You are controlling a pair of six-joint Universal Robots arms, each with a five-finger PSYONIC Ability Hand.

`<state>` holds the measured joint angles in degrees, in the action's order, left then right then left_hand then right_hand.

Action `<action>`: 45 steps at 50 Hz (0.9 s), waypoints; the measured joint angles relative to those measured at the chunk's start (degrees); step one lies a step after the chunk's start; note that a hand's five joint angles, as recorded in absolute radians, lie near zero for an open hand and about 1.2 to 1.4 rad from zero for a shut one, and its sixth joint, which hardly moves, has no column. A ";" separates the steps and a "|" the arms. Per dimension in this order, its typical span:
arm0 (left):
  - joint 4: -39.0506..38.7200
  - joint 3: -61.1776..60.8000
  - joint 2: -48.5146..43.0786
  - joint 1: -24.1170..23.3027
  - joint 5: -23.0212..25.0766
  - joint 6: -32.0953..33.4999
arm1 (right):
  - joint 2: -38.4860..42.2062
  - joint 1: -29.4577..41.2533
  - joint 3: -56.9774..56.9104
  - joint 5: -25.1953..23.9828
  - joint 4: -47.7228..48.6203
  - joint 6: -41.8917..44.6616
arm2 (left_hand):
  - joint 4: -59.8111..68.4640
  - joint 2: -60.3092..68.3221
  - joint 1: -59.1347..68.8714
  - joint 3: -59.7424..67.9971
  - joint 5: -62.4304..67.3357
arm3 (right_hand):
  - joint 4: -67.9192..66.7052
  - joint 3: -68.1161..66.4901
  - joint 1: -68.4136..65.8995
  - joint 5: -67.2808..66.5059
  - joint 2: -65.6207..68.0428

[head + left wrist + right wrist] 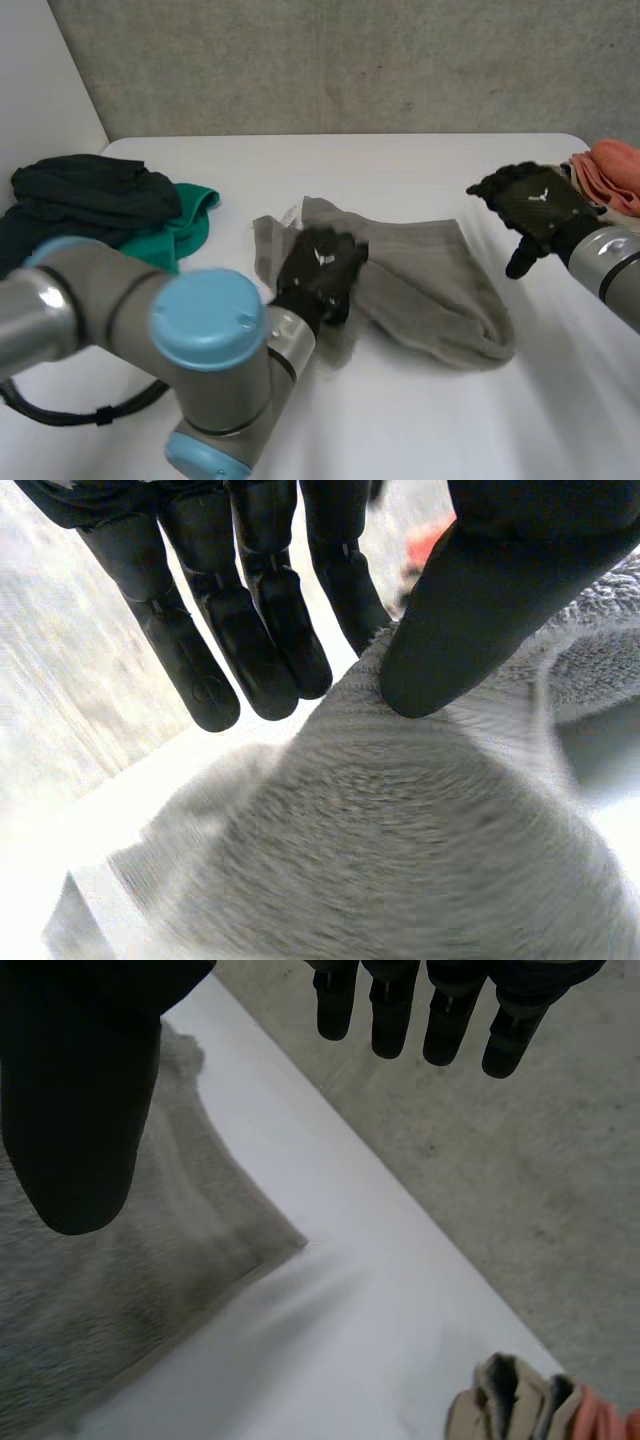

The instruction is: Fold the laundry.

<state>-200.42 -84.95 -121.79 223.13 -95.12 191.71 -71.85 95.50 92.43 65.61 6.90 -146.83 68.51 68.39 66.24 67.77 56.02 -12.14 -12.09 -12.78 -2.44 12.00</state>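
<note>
Left wrist view shows the left hand [250, 610] pinching the grey towel [400, 850], right wrist view shows the right hand [535, 205] hovering open

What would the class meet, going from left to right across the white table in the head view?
dark crumpled pile of clothes → green cloth → grey terry towel → black right hand → salmon-pink folded cloths. The left hand overlaps the towel, so it is left out.
</note>
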 measured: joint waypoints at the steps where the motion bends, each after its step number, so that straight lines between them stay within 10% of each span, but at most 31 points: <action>1: -0.04 -0.37 2.36 0.05 0.03 0.03 | -0.03 -0.37 -1.08 -0.34 -0.64 0.05 | 0.00 0.05 0.00 0.29 0.00 | 0.00 0.00 0.00 0.00 0.00; 22: 6.05 -1.20 27.61 4.17 0.46 -0.10 | 19.45 0.19 -20.49 -14.51 -23.85 12.45 | 0.25 0.15 0.00 0.35 0.01 | 0.00 0.00 0.00 0.00 0.00; 26: 6.34 -1.14 29.68 4.04 0.39 -0.22 | 24.64 3.34 -23.56 -13.31 -20.43 5.42 | 0.25 0.16 0.00 0.36 0.01 | -1.32 -1.31 -1.13 -0.99 1.32; 33: 6.36 -0.96 33.40 4.08 0.30 -0.26 | 31.28 6.70 -30.61 -2.89 -10.31 -11.73 | 0.26 0.16 0.00 0.36 0.00 | -53.32 -53.68 -51.83 -52.75 54.64; 45: 10.44 -1.26 38.46 11.24 0.42 -0.17 | 15.42 0.86 -33.69 4.13 -9.30 -15.57 | 0.26 0.21 0.00 0.54 0.01 | -56.27 -55.79 -51.83 -53.95 55.34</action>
<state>-189.98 -86.20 -83.33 234.37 -94.71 191.53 -56.43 96.37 58.75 69.74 -2.40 -162.40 68.77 68.60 66.24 68.30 56.03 -68.41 -67.87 -64.61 -56.39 67.34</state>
